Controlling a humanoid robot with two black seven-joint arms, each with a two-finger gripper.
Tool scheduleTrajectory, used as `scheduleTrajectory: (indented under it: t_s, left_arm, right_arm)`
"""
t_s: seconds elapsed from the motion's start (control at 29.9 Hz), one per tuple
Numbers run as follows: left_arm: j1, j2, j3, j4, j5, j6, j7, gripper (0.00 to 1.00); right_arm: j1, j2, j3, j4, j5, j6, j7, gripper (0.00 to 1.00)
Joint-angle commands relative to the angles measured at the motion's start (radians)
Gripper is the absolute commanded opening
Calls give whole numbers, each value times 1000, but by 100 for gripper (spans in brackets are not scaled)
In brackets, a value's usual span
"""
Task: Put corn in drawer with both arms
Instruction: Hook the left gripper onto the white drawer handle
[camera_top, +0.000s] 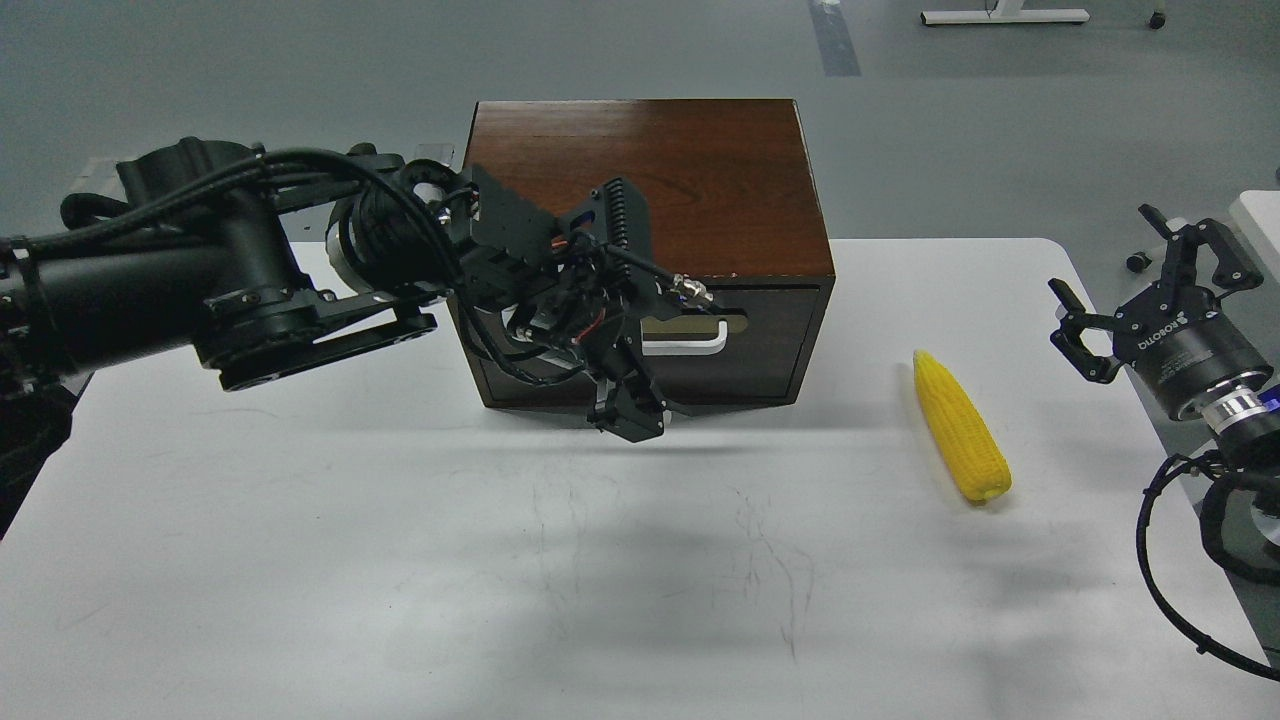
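The corn (960, 425) lies on the white table (300, 560), right of the cabinet (650, 180), pointed end away from me. The drawer (750, 365) looks shut; the right part of its white handle (695, 345) shows and the rest is hidden behind my left arm. My left gripper (630, 412) hangs in front of the drawer's lower left front, below the handle, pointing down. It is dark against the dark wood, so its fingers cannot be told apart. My right gripper (1120, 275) is open and empty at the table's right edge, right of the corn and apart from it.
The cabinet stands at the middle back of the table. My left arm's thick links (230, 290) reach across the table's left back part. Cables (1170, 560) of the right arm hang over the table's right edge. Grey floor lies beyond.
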Motion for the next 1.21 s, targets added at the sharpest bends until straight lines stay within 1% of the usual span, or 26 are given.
scheduleTrajectory:
  t_s: [0.0, 0.2, 0.44, 1.0, 1.17]
  left_arm:
    - [5, -7, 7, 12, 1, 0, 0, 98]
    - [3, -10, 37, 45, 1, 0, 0, 98]
    - [8, -22, 45, 56, 1, 0, 0, 98]
    - [11, -65, 50, 127, 1, 0, 0, 98]
    - [12, -72, 60, 128, 1, 0, 0, 98]
  right_arm:
    - [-2, 0, -1, 0, 0, 0, 0, 100]
    - [-4, 0, -2, 0, 0, 0, 0, 100]
    - [-4, 2, -2, 0, 0, 0, 0, 100]
    - [-5, 2, -2, 0, 0, 0, 0, 100]
    - [-5, 0, -2, 0, 0, 0, 0, 100]
